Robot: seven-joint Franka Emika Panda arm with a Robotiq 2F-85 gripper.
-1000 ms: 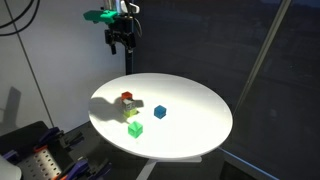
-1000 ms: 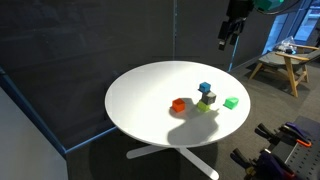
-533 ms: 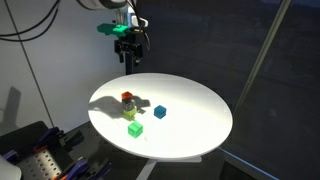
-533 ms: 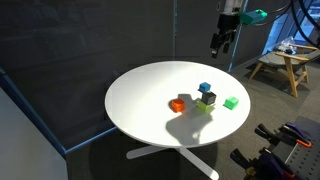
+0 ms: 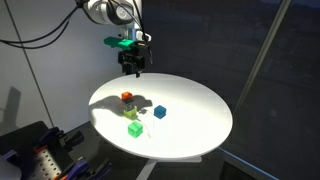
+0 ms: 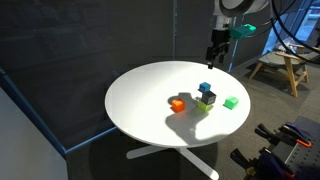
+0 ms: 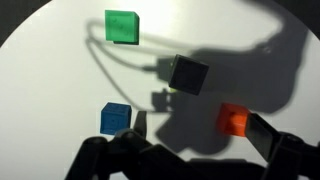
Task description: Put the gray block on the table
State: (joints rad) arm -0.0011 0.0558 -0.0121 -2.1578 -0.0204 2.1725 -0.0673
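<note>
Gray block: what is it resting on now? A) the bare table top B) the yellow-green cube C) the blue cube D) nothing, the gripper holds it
B: in an exterior view the gray block sits atop the yellow-green cube, apart from the gripper.

Arm: the Panda arm [image 5: 108,11] enters from the top of the frame in both exterior views, and its white final links bend downward.
Wrist: the wrist [image 5: 122,43], marked by a green-lit section, sits directly above the gripper.
Gripper: the gripper [image 5: 133,68] points roughly straight down and hangs in the air over the inner part of the table [image 5: 200,125], well clear of the top; in an exterior view [image 6: 211,55] it sits above the blocks.
Fingers: in the wrist view the dark fingers [image 7: 285,155] come in from the bottom edge, with the jaws spread wide.
Contact: the gripper touches no surface and grips no object.
</note>
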